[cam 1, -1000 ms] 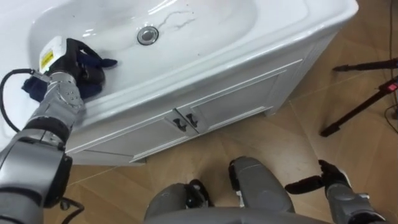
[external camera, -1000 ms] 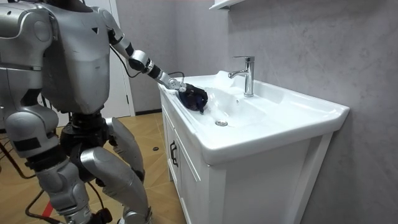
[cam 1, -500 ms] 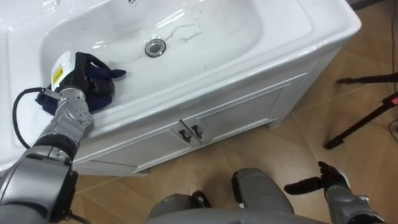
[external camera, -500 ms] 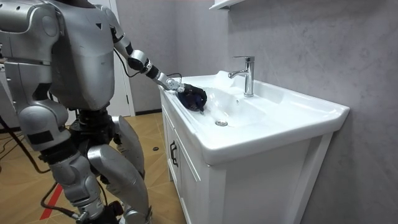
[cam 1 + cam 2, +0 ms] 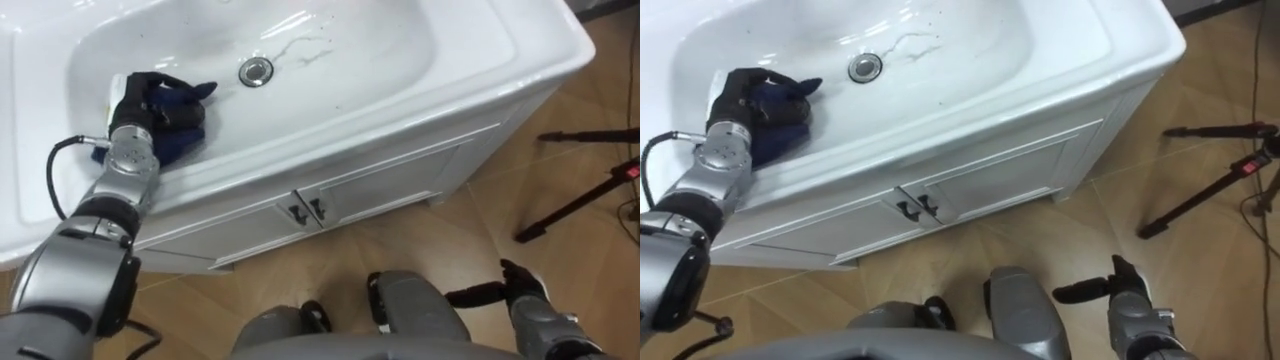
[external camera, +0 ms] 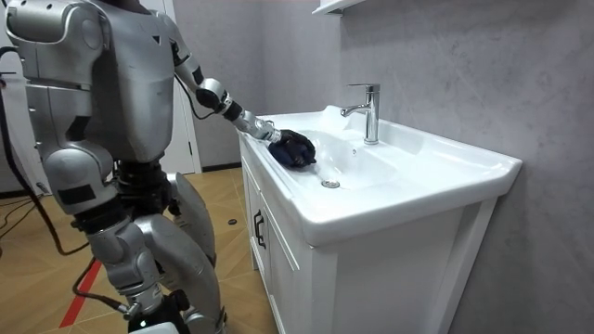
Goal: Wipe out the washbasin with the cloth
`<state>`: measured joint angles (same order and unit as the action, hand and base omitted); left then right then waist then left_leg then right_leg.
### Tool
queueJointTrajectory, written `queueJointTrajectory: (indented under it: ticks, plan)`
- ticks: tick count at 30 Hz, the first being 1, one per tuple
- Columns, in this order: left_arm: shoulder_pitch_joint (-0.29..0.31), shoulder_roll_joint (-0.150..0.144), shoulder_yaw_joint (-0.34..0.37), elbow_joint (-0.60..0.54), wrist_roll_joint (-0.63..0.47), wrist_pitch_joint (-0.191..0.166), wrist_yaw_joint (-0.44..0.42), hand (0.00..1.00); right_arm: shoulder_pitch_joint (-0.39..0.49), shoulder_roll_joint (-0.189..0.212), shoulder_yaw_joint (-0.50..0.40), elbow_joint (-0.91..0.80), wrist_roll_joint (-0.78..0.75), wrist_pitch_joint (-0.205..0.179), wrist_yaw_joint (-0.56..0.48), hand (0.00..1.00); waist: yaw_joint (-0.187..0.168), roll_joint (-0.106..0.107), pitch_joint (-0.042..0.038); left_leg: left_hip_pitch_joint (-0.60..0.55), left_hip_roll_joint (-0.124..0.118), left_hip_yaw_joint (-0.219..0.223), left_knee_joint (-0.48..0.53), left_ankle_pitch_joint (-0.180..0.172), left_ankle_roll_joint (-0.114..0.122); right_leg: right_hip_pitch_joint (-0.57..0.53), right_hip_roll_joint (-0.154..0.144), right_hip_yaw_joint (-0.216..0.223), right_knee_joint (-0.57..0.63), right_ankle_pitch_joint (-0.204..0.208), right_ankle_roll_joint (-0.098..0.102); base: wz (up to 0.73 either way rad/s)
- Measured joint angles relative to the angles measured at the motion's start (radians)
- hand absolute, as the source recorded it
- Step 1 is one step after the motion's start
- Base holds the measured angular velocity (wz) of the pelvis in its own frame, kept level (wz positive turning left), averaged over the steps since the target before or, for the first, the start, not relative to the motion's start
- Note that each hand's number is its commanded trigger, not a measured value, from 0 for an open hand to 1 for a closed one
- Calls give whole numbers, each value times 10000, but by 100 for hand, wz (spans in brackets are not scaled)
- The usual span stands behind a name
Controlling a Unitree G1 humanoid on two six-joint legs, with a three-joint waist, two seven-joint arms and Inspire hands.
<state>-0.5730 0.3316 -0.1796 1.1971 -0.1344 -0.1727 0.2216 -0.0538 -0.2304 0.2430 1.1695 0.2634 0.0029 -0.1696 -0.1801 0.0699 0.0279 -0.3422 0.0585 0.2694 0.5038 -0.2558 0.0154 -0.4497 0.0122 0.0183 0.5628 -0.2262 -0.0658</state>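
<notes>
On the inner slope of the white basin [image 5: 380,60], at the robot's left and near the front rim, lies a dark blue cloth [image 5: 183,140], bunched under the left hand [image 5: 150,100]. That hand's fingers are curled over the cloth and grip it against the porcelain. Round metal drain [image 5: 256,70]: set in the basin floor, just to the right of the cloth and apart from it. Chrome faucet [image 6: 368,111]: upright on the back ledge. White vanity cabinet [image 5: 390,190] beneath, with two dark door handles [image 5: 306,211] side by side at its middle. Right hand [image 5: 518,285]: low at the robot's side over the wooden floor [image 5: 440,250], fingers loosely extended, holding nothing. Black tripod legs [image 5: 580,190]: on the floor, right of the cabinet. Robot: stands at the cabinet's front, left arm stretched forward over the rim.
</notes>
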Motion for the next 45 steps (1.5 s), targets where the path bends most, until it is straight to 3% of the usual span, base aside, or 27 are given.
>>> queueJointTrajectory:
  ticks: [1, 3, 10, 12, 15, 20, 27, 31, 45]
  plan:
    - [-88, 0, 0, 13, -162, 49, -4, 100, -41, 3, 28, -23, 30, 10, 2, 0, -44, -13, 23, -37, -6, -10, 40, -4, 5, -43, -10, 7, 43, -2, -1, 0]
    - [-547, 1, 3, 187, -306, 278, -101, 100, -191, 13, 104, -43, 34, 36, 3, 0, -142, -67, 177, -151, 1, -32, 182, -16, 24, -102, -26, -18, 116, 0, 3, 0]
    - [-1122, 4, -1, 211, -973, 759, -316, 100, -240, -11, 198, 60, 865, 134, 276, 0, -443, -73, 252, -395, -17, 52, 360, -98, 143, -449, -96, 33, 419, -39, 50, -1]
    - [-1235, 7, 7, 217, -1177, 1004, -490, 100, -152, -39, 405, 194, 1827, 214, 598, 0, -530, -36, 272, -462, 18, 50, 452, -177, 158, -507, -79, 37, 494, -59, 53, 0]
    - [-1515, 40, 207, 214, -1471, 1095, -743, 100, -35, -53, 419, 216, 3297, 217, 1231, 0, -620, 20, 310, -835, 166, 29, 676, -251, 183, -811, -50, 5, 642, -45, 55, 0]
    - [-1605, 53, 498, 192, -1463, 1198, -968, 100, 350, -177, 412, 758, 4082, 210, 2471, 0, -829, 18, 330, -951, 195, 45, 828, -342, 167, -938, -10, 47, 801, -86, 38, -3]
    - [-1758, 58, 581, 1, -1454, 1307, -1068, 100, 1425, -1000, 457, 1845, 3454, 538, 3459, 0, -1248, -50, 335, -1012, 152, 174, 812, -391, 142, -1149, -55, 92, 1031, -241, 11, -1]
    - [-2018, 60, 471, 0, -1458, 1317, -1246, 100, 1585, -1013, 472, 2071, 2666, 850, 3769, 0, -1428, -235, 362, -1043, 173, 280, 834, -415, 99, -1263, 5, 212, 1139, -287, -33, -8]
    - [-2611, -333, 128, -148, -1356, 1454, -1481, 100, 1420, -891, 653, 2354, 1853, 864, 4447, 0, -1837, -400, 366, -1033, 181, 255, 832, -475, 73, -1268, 55, 265, 1096, -315, -49, -1]
